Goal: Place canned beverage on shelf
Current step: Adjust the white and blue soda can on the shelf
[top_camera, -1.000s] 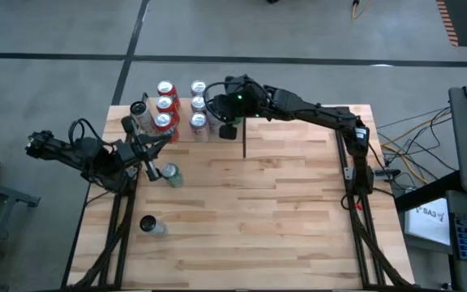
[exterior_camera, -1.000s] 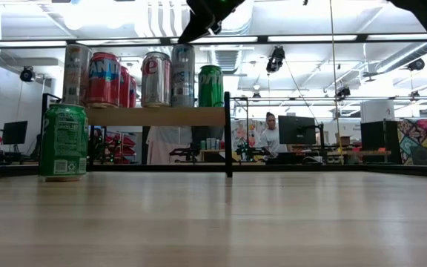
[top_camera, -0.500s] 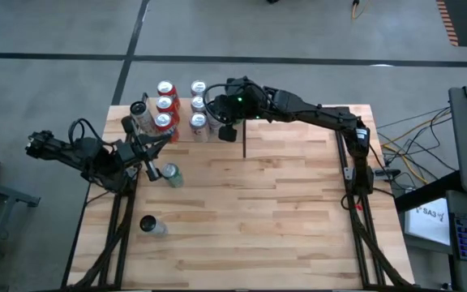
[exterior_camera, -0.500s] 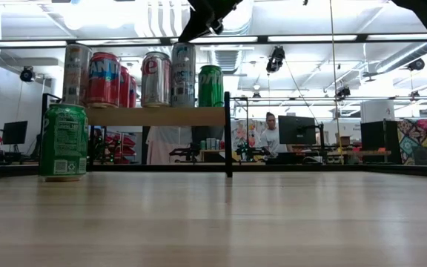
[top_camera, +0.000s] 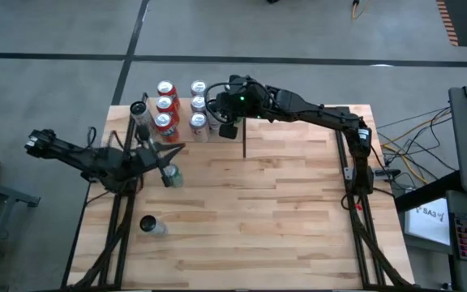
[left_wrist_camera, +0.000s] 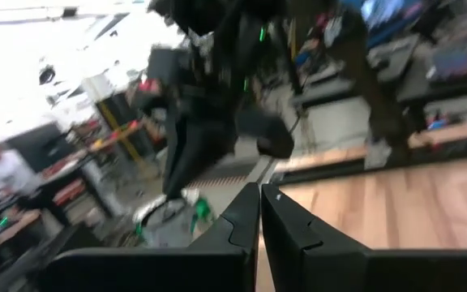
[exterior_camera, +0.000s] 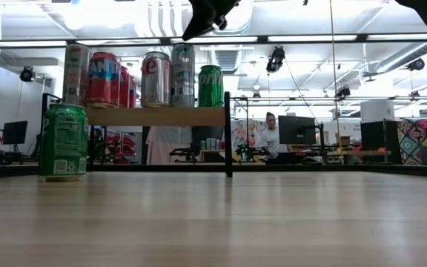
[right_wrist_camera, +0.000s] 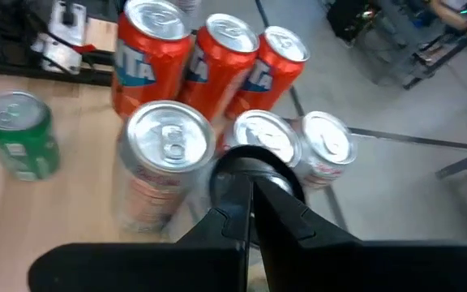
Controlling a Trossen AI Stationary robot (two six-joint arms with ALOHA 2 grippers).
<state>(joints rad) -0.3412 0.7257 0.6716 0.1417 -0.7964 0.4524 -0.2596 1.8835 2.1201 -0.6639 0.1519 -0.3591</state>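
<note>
The shelf (exterior_camera: 154, 116), a light wood board on black posts, stands at the table's far left and carries several upright cans: red ones (top_camera: 166, 104), silver ones (top_camera: 199, 104) and a green one (exterior_camera: 210, 86) at its right end. My right gripper (right_wrist_camera: 246, 199) hovers shut above the tall silver can just left of the green one, clear of it (exterior_camera: 206, 13). Another green can (top_camera: 171, 174) stands upright on the tabletop near the left edge. My left gripper (top_camera: 173, 150) is shut and empty, level, just on the far side of this can.
A dark-topped can (top_camera: 148, 225) stands at the table's near left. A black shelf post (top_camera: 244, 142) rises just right of the cans. The plank tabletop (top_camera: 282, 211) stretches toward the right and near edges. People and desks show in the room beyond.
My left gripper has swung toward the table's right edge and sunk a little, coming closer to the green can on the tabletop; it stays shut. The cans have kept their places.
</note>
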